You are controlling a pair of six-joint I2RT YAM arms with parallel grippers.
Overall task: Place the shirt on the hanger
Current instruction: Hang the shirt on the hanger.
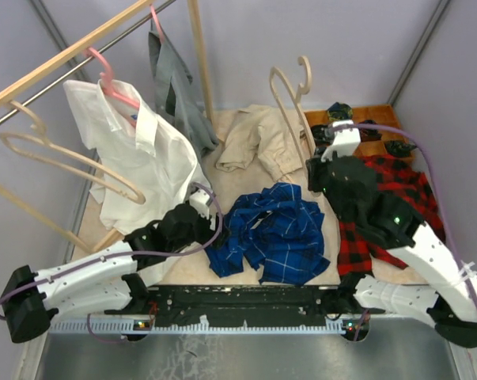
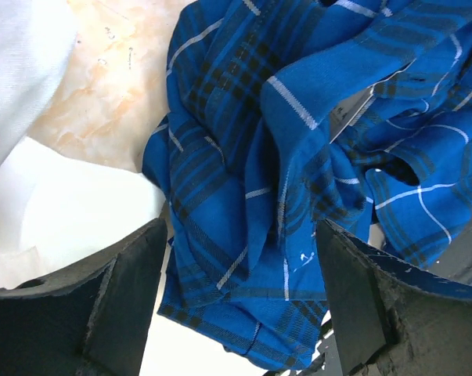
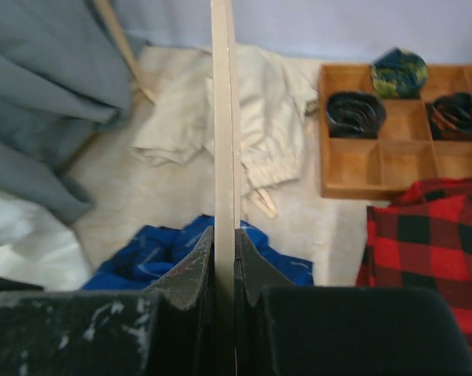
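The royal-blue checked shirt lies crumpled on the table's middle; it fills the left wrist view and shows low in the right wrist view. My left gripper is open at the shirt's left edge. In its wrist view the gripper has its fingers on either side of a lower fold of the shirt, apart from it. My right gripper is shut on the pale beige hanger and holds it upright behind the shirt. In the right wrist view the hanger runs straight up from the gripper.
A white shirt on a pink hanger and a grey garment hang from the wooden rack at left, beside a second beige hanger. A cream garment lies behind the blue shirt. A red plaid shirt and a wooden tray are at right.
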